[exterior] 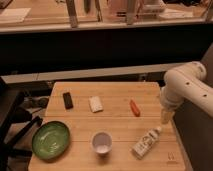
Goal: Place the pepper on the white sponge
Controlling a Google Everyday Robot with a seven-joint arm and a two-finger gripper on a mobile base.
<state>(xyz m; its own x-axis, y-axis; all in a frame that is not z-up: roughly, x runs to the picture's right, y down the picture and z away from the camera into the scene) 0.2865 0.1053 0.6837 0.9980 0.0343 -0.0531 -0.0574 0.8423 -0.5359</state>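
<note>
A small red-orange pepper (134,107) lies on the wooden table (115,125), right of centre. The white sponge (95,103) lies flat to its left, about a hand's width away. My white arm (185,87) comes in from the right edge. Its gripper (165,118) hangs at the table's right edge, to the right of the pepper and a little nearer than it, high above the table. The gripper touches neither the pepper nor the sponge.
A black rectangular object (67,100) lies at the left rear. A green plate (51,139) sits at the front left, a white cup (102,142) at the front centre. A white bottle (146,142) lies on its side at the front right. A dark counter runs behind the table.
</note>
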